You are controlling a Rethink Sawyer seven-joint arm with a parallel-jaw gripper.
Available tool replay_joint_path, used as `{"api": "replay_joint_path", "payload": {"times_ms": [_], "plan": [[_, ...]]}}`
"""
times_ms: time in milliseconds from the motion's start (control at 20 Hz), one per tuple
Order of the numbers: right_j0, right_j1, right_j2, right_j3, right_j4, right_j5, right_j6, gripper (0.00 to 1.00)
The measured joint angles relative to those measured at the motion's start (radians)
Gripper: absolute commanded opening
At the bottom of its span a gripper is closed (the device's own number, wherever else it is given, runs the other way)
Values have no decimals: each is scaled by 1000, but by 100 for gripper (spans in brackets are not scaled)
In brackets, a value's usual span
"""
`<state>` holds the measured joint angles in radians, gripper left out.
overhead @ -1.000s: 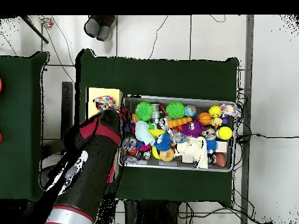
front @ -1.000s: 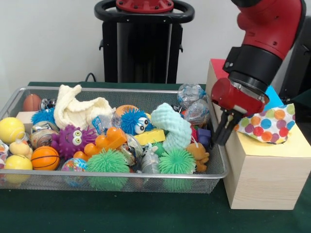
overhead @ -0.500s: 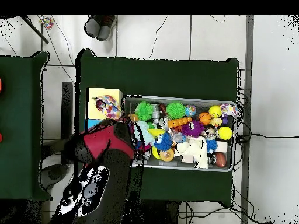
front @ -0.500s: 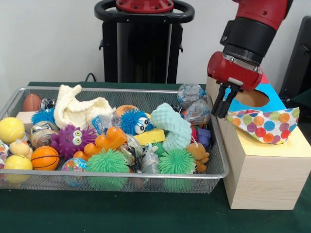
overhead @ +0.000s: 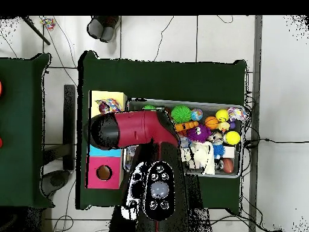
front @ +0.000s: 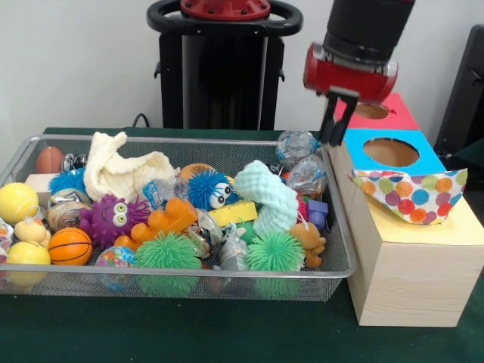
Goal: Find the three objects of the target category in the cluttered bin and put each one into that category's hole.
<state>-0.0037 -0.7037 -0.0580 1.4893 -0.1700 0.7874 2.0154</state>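
The pincer (front: 335, 125) hangs empty, its prongs narrow, above the bin's (front: 189, 282) right end beside the wooden box (front: 408, 272). Dropping in from here, it could snag the mesh rim or nudge the box. Which toys are targets is unclear; spiky balls, like the green one (front: 275, 252), crowd the bin.

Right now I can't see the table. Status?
Gripper empty, fingers close together, raised between bin and hole box. Toys still piled in bin. Polka-dot cloth beside blue hole.
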Motion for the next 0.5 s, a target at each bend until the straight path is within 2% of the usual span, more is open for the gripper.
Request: {"api": "replay_joint_path", "payload": {"times_ms": [250,500], "plan": [[0,-35,14,-53,-2,147,0,0],[23,-42,26,-143,-27,174,0,0]]}}
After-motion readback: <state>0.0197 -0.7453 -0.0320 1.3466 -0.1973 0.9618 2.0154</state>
